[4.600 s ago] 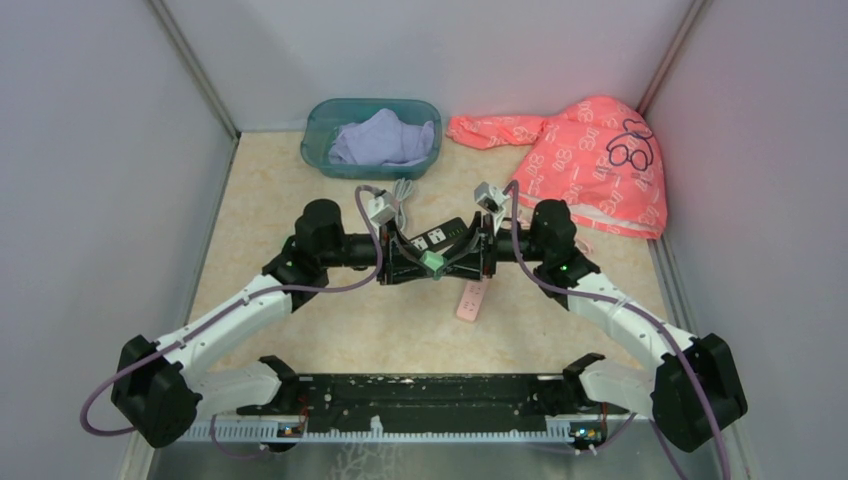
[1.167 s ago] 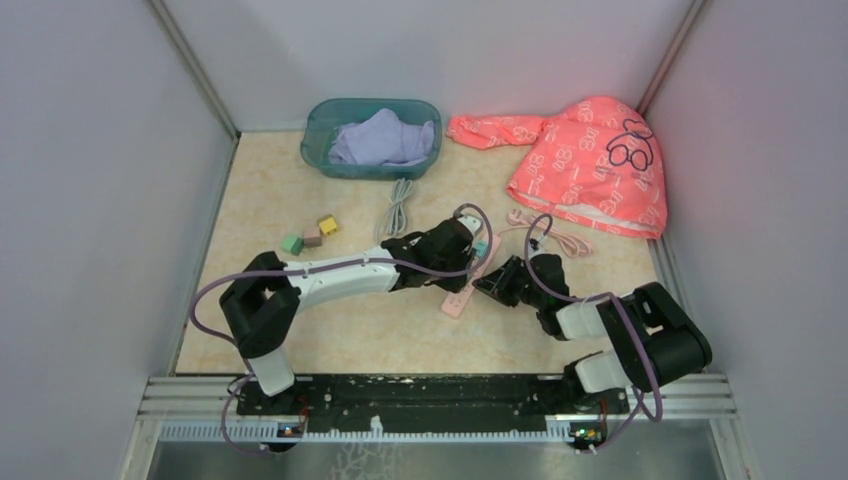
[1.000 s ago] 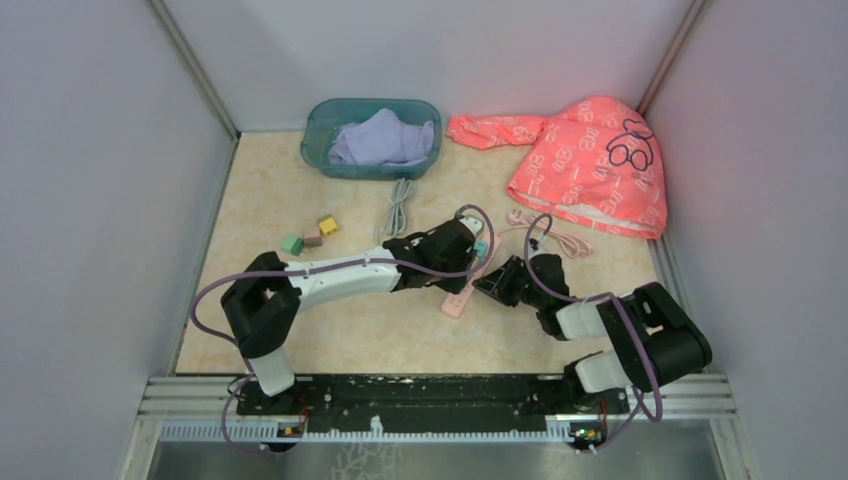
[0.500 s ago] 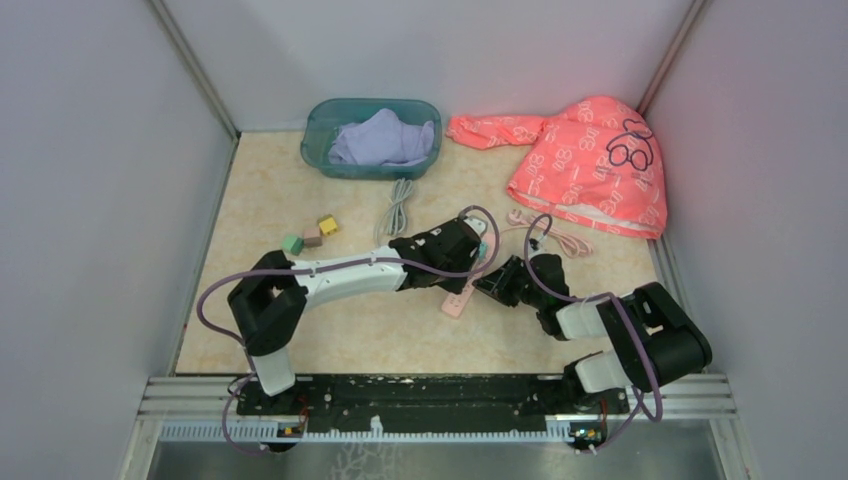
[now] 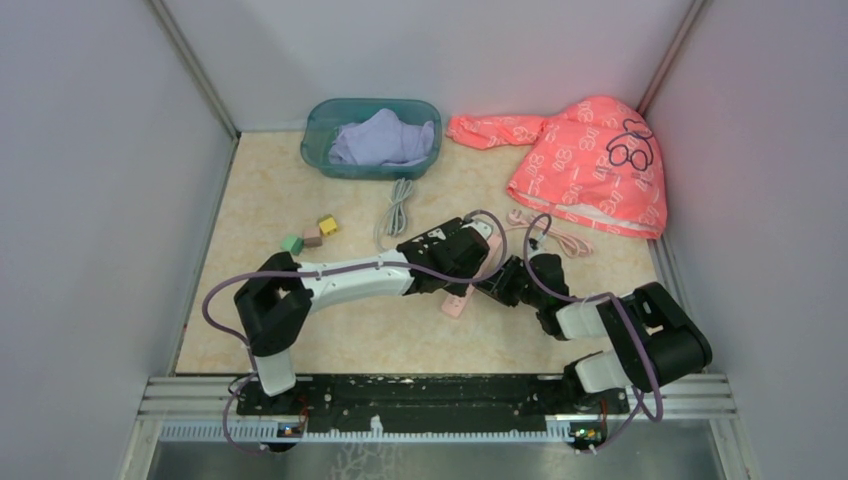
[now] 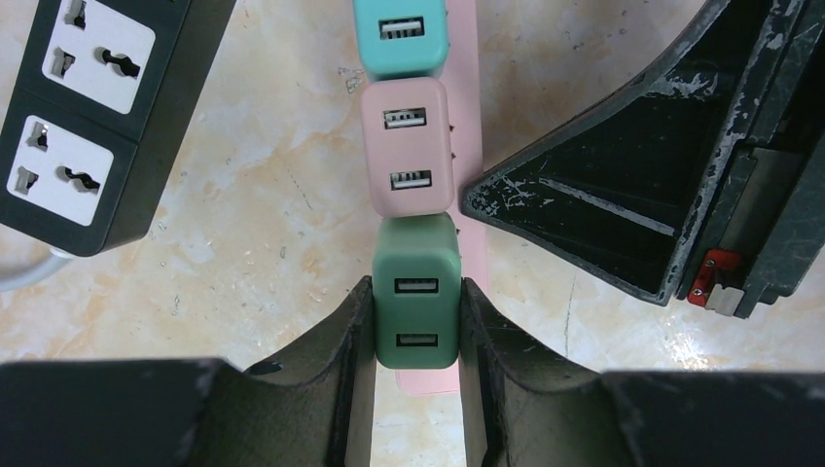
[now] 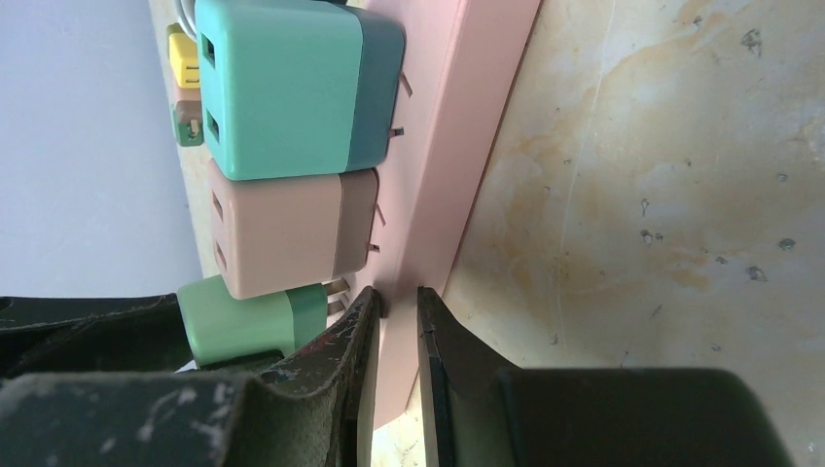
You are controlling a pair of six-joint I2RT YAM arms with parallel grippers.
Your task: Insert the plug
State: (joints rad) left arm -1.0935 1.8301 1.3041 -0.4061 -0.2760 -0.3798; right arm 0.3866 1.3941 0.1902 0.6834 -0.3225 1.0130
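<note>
My left claw (image 6: 416, 297) is clamped on the green plug (image 6: 416, 326), prongs showing above the pink strip (image 7: 457, 146), butted against the pink plug (image 6: 407, 146). My right claw (image 7: 397, 306) pinches the strip's edge. A black socket strip to the left.

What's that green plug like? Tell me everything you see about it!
The green plug is a small rounded block of smooth plastic with two USB slots, one above the other, on its top face. The left gripper squeezes its two sides between black fingers. It sits at the end of the pink strip, close beside a pink plug. Its metal prongs show in a gap over the strip, so it is not pushed fully in.
</note>
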